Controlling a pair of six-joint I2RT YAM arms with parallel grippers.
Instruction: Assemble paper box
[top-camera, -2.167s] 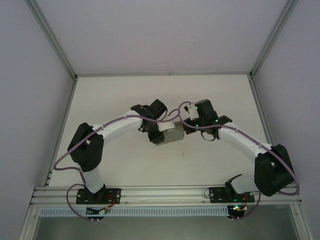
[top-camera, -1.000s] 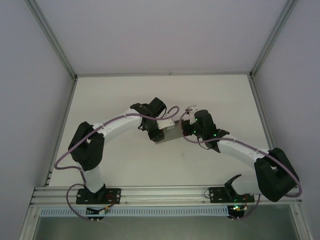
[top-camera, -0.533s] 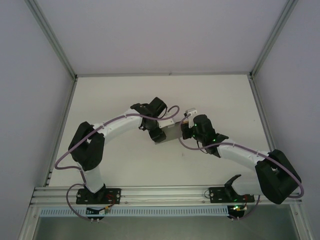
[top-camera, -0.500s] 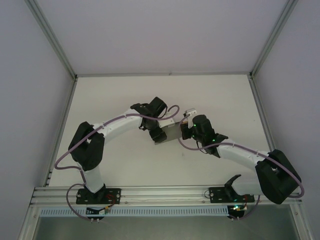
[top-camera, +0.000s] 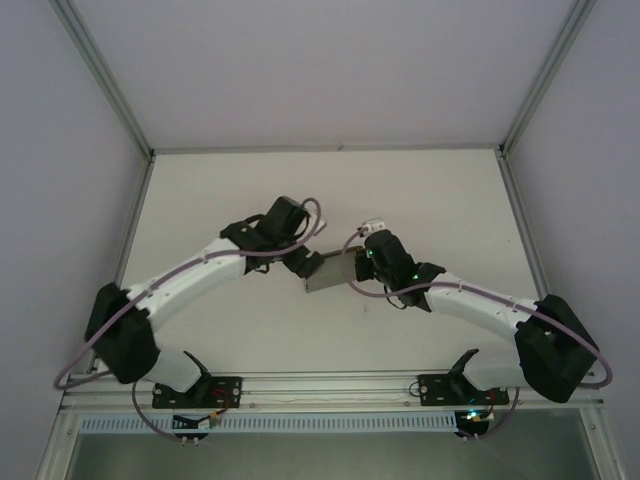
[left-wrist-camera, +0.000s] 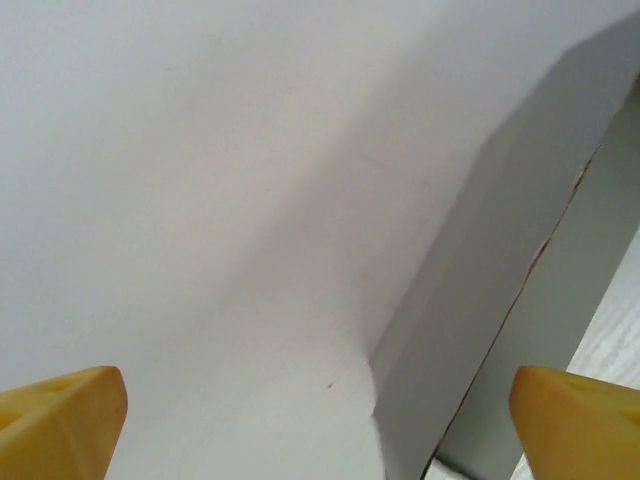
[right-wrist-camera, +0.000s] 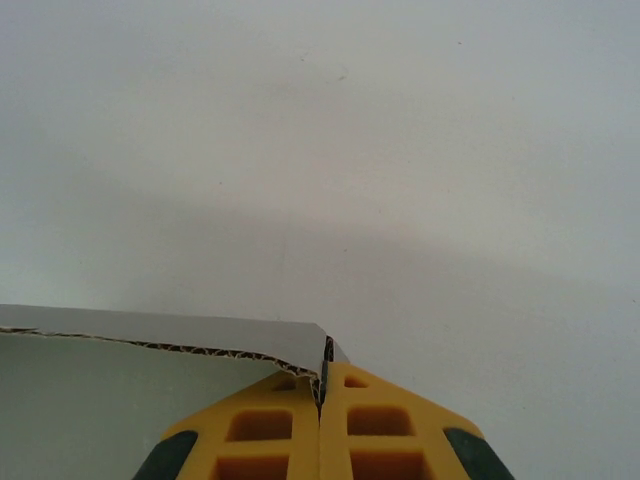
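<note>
Grey thin cardboard: paper box (top-camera: 328, 271), partly folded, held up over mid-table (top-camera: 220, 190) between the two arms. Right gripper (right-wrist-camera: 322, 385): yellow fingers (right-wrist-camera: 260, 430) pressed together, nipping the box's corrugated wall edge at a corner. Left gripper (left-wrist-camera: 318, 425): jaws spread wide, just beside a box panel, gripping nothing. Table: white, matte.

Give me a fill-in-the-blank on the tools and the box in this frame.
The right tool is ____ on the box edge.
The left tool is ____.
The fingertips are ____ in colour.
Missing: shut; open; yellow.
</note>
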